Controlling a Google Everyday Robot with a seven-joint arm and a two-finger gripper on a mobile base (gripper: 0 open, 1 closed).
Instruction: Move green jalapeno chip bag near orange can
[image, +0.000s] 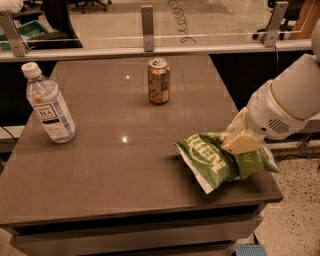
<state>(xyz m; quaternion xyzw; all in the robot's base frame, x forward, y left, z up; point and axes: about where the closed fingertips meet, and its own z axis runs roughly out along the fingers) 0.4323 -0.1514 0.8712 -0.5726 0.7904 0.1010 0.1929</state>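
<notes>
1. The green jalapeno chip bag, a crinkly light-green pouch with white lettering and white edges, hangs in the lower right of the frame, just above the near right corner of the table.
2. Its left end is lifted just off the table top, and its right end reaches out past the table's right edge.
3. The gripper, with pale cream fingers on a bulky white rounded arm, comes in from the right edge of the frame. Its jaws are closed on the upper right part of the bag, which crumples around them.
4. The orange can, a small orange-and-tan aluminium drink can with a silver top, stands upright in the upper middle of the frame, well apart from the bag.
5. A clear plastic bottle with a white cap and a white label stands at the left of the frame, leaning slightly, far from both the can and the bag.
6. The can and the bottle stand on a glossy grey-brown rectangular table.
7. A low glass barrier on metal posts runs along the top of the frame.
</notes>
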